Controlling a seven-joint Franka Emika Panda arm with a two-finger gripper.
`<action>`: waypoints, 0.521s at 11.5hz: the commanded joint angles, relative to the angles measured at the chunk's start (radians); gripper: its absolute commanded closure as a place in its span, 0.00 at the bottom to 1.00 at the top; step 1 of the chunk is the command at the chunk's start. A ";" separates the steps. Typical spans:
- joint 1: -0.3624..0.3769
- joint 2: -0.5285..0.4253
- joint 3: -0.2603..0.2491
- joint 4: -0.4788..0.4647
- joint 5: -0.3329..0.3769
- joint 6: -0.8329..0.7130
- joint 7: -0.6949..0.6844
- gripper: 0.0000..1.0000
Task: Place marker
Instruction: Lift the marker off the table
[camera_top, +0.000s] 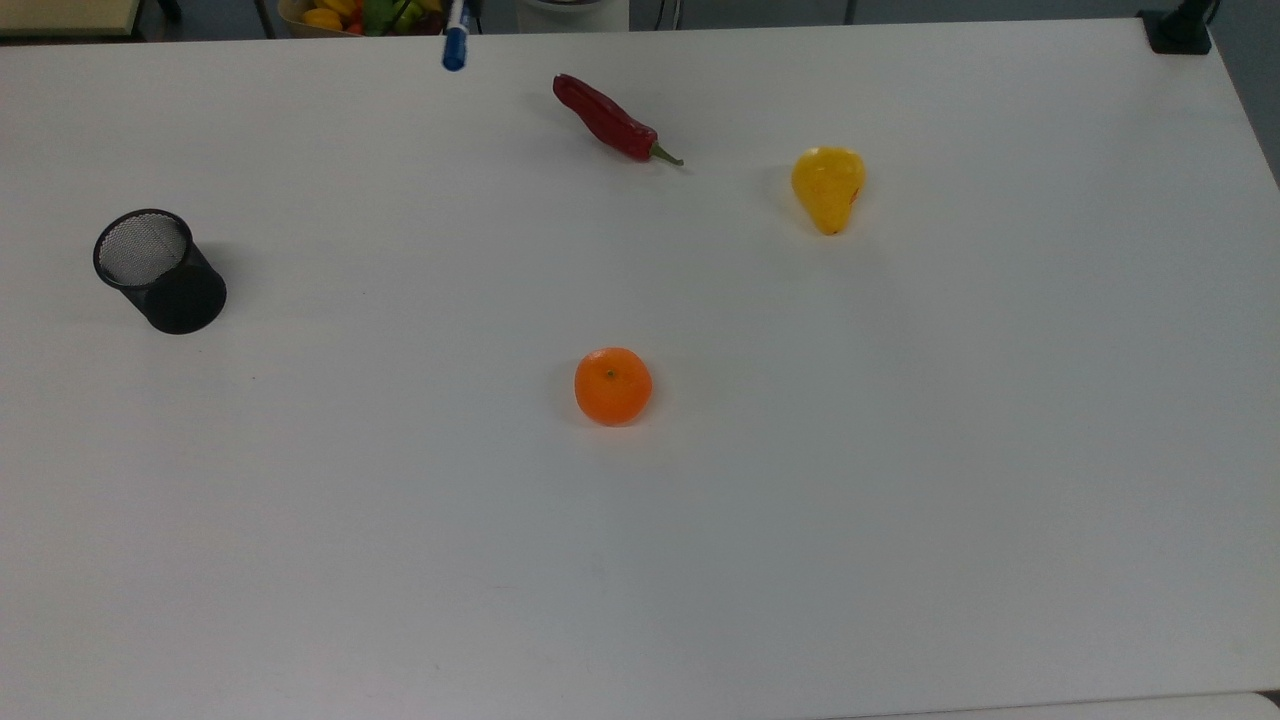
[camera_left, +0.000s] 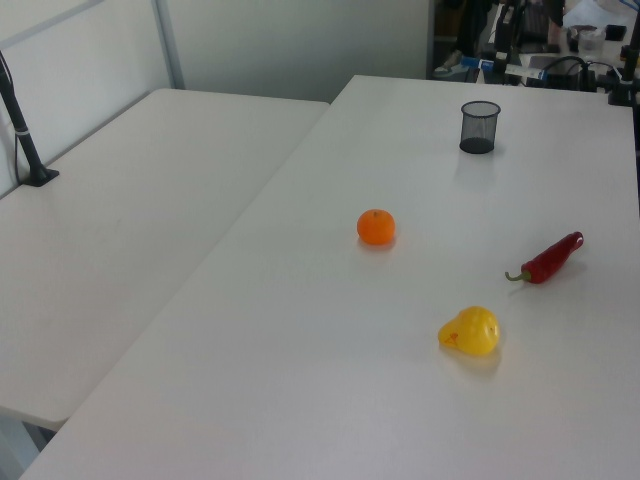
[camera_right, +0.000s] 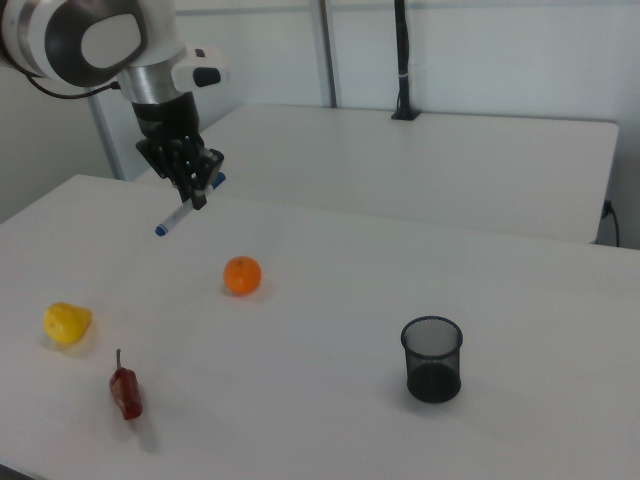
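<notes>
White and wide, the table carried a black mesh cup at the top view's left, an orange in the middle, and a red chili and a yellow pear on the far side. My gripper hung high above the table at the right view's left and was clenched around the marker. I held the marker in the air, tilted, its blue cap at the top view's far edge.
</notes>
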 joint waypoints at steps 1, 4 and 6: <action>-0.010 -0.003 -0.069 0.002 0.006 0.045 -0.060 1.00; -0.084 0.012 -0.077 -0.024 -0.009 0.161 -0.070 1.00; -0.132 0.052 -0.076 -0.041 -0.011 0.238 -0.075 1.00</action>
